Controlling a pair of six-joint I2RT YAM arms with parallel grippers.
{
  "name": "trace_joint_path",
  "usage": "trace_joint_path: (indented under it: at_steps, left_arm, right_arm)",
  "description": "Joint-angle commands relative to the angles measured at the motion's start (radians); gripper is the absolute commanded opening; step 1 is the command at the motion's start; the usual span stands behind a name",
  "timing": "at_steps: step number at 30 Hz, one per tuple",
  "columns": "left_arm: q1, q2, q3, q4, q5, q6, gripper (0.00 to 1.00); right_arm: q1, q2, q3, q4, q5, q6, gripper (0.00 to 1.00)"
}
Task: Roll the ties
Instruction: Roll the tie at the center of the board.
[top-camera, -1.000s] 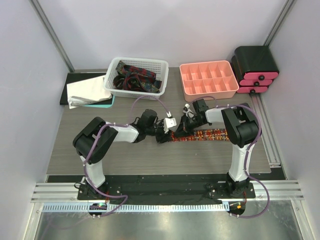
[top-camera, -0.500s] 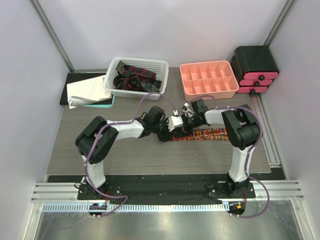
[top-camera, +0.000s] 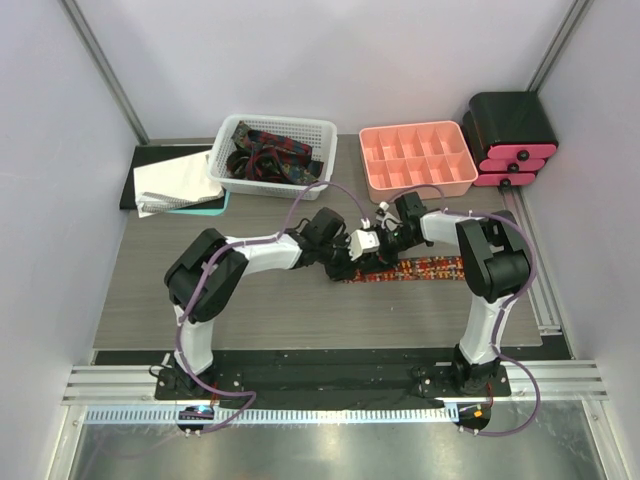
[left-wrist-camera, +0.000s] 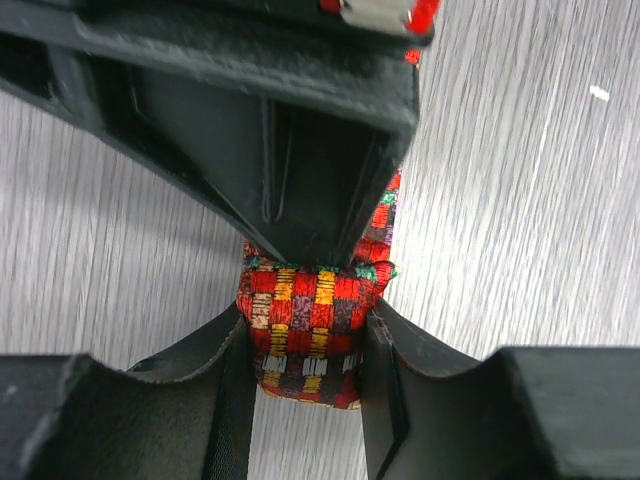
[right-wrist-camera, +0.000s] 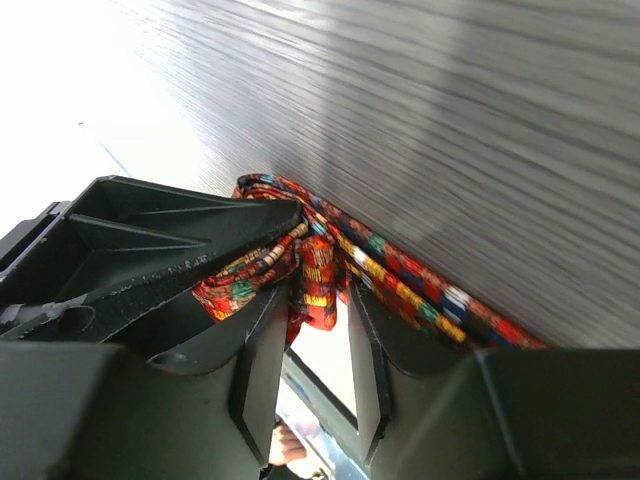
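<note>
Grey tabletop (top-camera: 250, 310) under both jaws, red patterned tie (top-camera: 432, 266) trailing flat away from them, left jaws clamped on its rolled end (left-wrist-camera: 310, 335), right jaws open around a fold of tie right against the left jaws.

overhead looks down; close wrist views share tie (left-wrist-camera: 310, 330).

The left gripper (left-wrist-camera: 305, 335) and right gripper (right-wrist-camera: 316, 300) meet nose to nose over the red tie (top-camera: 425, 266) at its rolled end, with no gap between them. The white basket (top-camera: 268, 190) and pink tray (top-camera: 417, 186) wall the far side. Bare table (top-camera: 250, 310) lies open near and left.
</note>
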Motion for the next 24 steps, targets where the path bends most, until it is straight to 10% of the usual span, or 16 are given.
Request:
trace_joint_path:
  at_steps: [1, 24]
  left_arm:
    - [-0.035, 0.136, -0.062, -0.176, -0.116, -0.001, 0.22]
    - [-0.043, 0.144, -0.049, -0.202, -0.108, 0.009, 0.21]
  right_arm:
    - [-0.033, -0.059, 0.005, -0.108, -0.054, -0.055, 0.4]
    - [-0.044, -0.084, -0.031, -0.05, -0.012, -0.053, 0.36]
